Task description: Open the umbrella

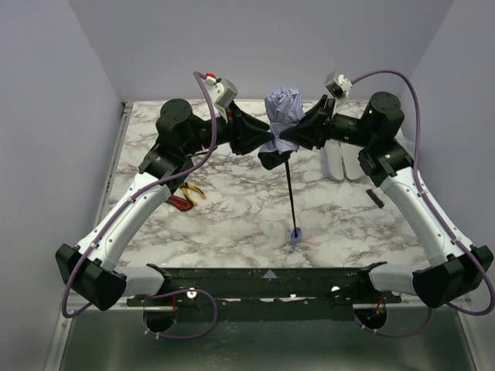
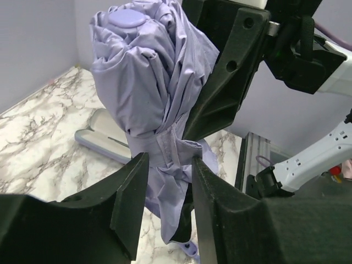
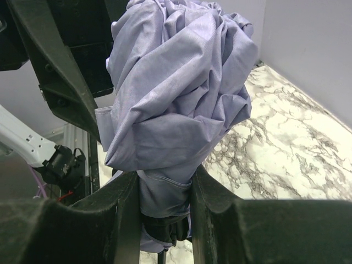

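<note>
Marble counter (image 1: pixel 232 220), umbrella (image 1: pixel 285 112) raised near 12 o'clock, canopy bundled.
Overhead: its shaft (image 1: pixel 291 193) slants down toward 6. Left wrist: left tool (image 2: pixel 168 165) brackets the strapped waist, grip unclear. Right wrist: right tool (image 3: pixel 164 184) pinches the folds. Fabric looks light, soft, slippery; the stiff shaft should hold better.

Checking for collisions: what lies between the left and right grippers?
The bundled canopy of the pale lavender fabric folding umbrella fills that gap, shown in the top external view.
</note>
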Robot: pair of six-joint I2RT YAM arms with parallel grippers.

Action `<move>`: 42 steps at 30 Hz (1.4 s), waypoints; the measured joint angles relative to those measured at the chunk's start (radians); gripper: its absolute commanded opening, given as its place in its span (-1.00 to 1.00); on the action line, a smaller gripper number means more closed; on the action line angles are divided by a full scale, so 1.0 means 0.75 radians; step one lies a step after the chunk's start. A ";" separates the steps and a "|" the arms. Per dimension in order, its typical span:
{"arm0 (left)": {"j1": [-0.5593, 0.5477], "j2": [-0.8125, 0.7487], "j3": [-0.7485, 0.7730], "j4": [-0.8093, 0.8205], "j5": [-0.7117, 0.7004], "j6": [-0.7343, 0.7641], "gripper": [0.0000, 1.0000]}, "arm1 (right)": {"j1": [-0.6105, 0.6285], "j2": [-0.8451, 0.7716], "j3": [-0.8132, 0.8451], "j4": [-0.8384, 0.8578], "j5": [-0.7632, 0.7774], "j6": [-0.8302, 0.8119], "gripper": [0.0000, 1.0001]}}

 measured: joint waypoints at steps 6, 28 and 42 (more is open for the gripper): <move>-0.001 0.000 -0.008 0.040 0.047 -0.023 -0.10 | 0.003 0.001 0.000 -0.016 0.001 0.000 -0.99; 0.007 0.048 0.058 -0.061 -0.049 -0.057 -1.00 | 0.084 -0.003 0.000 -0.045 0.213 -0.110 -0.99; -0.056 0.081 0.053 0.066 0.052 -0.142 -0.89 | 0.157 -0.033 0.000 -0.106 0.415 -0.185 -0.99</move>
